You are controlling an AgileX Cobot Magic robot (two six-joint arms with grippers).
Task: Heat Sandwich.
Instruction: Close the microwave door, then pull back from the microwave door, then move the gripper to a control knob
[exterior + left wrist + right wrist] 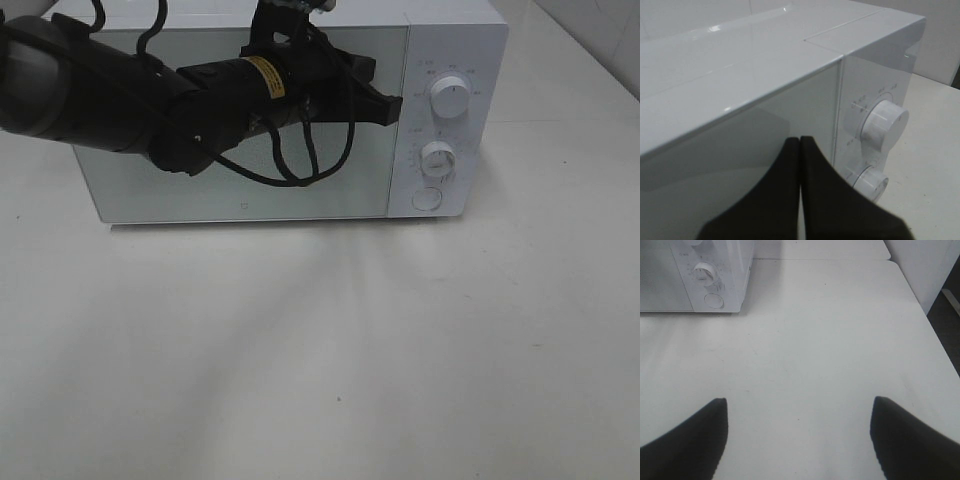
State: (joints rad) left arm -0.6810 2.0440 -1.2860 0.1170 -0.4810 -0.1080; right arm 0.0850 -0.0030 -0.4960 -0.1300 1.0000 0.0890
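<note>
Left claw (800,140): fingers pressed flat together, nothing between them.
Left claw's place: in front of the microwave (180,195), at the upper right of its closed door, tips aimed toward the upper knob (451,99); whether they touch the door cannot be told.
Right claw (800,402): fingers spread wide, holding nothing, above the bare bench (320,350) to the right front of the microwave.
Microwave: stands at the bench's back edge, door shut and glass too mirrored to see through.
Control panel: upper knob, lower knob (439,159), round button (427,198) beneath.
Sandwich: no view shows it, so its place relative to either claw cannot be told.
</note>
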